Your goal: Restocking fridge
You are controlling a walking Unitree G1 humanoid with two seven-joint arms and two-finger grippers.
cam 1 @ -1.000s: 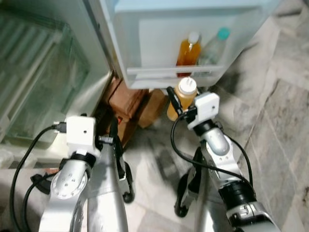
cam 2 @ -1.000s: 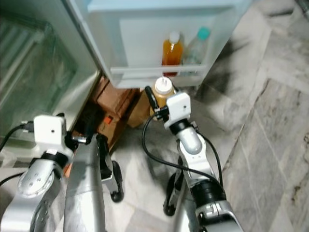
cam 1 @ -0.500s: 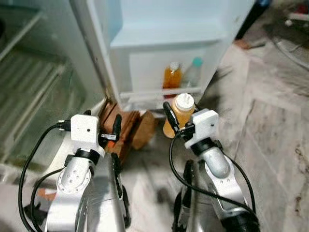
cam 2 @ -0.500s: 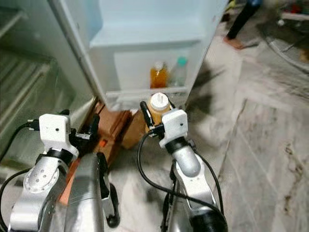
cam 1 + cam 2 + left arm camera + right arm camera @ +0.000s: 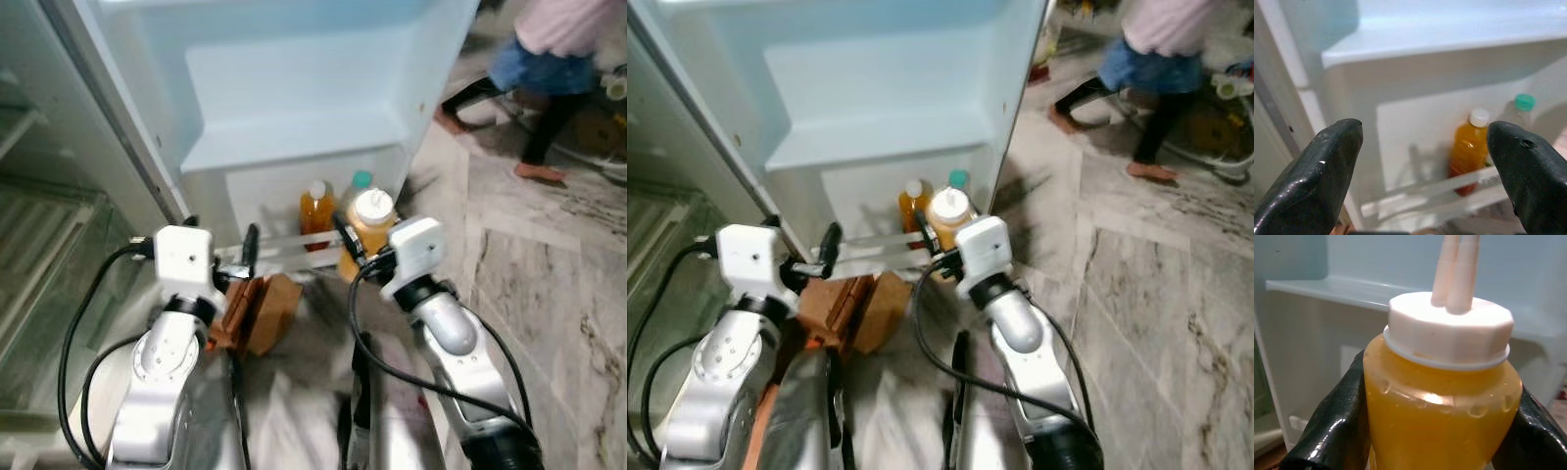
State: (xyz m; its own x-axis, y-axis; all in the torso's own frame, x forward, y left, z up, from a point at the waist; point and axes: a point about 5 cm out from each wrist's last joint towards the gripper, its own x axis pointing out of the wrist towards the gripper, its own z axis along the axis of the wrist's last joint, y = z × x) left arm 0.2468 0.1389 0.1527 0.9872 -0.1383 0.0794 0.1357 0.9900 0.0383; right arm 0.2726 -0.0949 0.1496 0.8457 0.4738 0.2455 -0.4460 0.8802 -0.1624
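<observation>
An open fridge door (image 5: 294,108) faces the robot, its top cut off by the frame. A person (image 5: 549,69) stands on the marble floor (image 5: 549,274) beyond it, seen only from the chest down and blurred. Brown boxes (image 5: 260,308) sit under the door, partly hidden by the left arm. The door's bottom shelf (image 5: 294,245) holds a juice bottle (image 5: 1468,149) and a clear bottle (image 5: 1515,110) with a green cap, which the head views half hide behind the held bottle. The right gripper (image 5: 1442,426) clasps a sauce bottle (image 5: 1442,401) of orange sauce just before that shelf; the wrist view shows its white twin-nozzle cap. The left gripper (image 5: 1422,161) hangs empty with fingers spread, pointed at the shelf.
</observation>
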